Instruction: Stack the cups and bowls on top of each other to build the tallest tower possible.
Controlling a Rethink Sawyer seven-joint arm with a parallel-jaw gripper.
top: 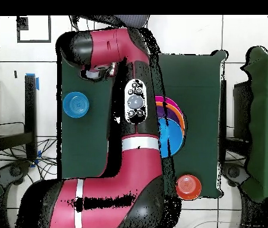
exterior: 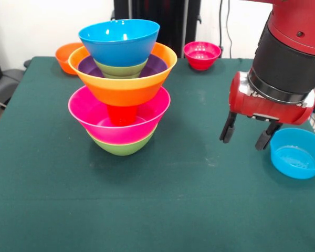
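Gripper (exterior: 248,137) empty, jaws apart, off to one side of small blue bowl (exterior: 297,153) nr table edge; tower (exterior: 121,84) stands. Next: descend, grasp rim.

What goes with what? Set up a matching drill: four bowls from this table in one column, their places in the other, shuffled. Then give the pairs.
Things:
1. large blue bowl
2. small blue bowl
3. red bowl
4. green bowl

Places:
A. lowest in the tower, on the cloth
B. top of the tower
C. alone on the table to the right of the open gripper
D. alone at the table's far edge, right of the tower

Pairs: 1-B, 2-C, 3-D, 4-A
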